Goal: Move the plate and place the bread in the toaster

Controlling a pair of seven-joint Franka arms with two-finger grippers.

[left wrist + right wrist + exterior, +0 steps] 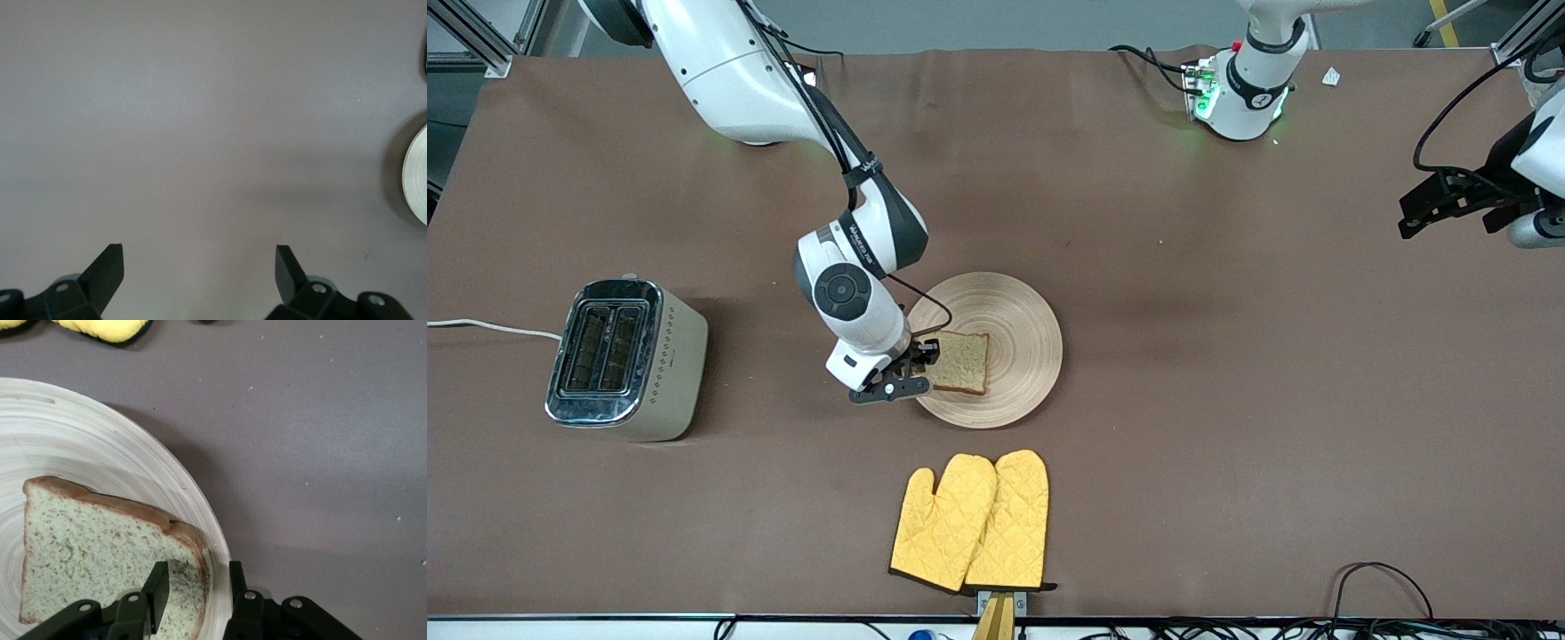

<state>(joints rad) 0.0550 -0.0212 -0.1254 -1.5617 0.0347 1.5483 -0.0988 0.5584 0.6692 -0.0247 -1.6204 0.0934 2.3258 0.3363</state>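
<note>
The right gripper [197,590] is closing on the bread's [960,362] crust edge on the plate [1014,311] mid-table. The toaster [627,358] stands at the right arm's end (slots up). The left gripper [199,270] waits, fingers spread, over the left arm's end.

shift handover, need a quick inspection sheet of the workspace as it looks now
surface: brown table, bare around the things
job's things: bread lies on the plate; toaster at the right arm's end, slots empty
clutter: yellow oven mitts, nearer the front camera than the plate
grippers: right gripper straddles the bread's crust at the plate's rim; left gripper open, waits over bare table
cables: white cord from the toaster
surroundings: grey floor and metal frame parts beyond the table, black cables along its near edge
</note>
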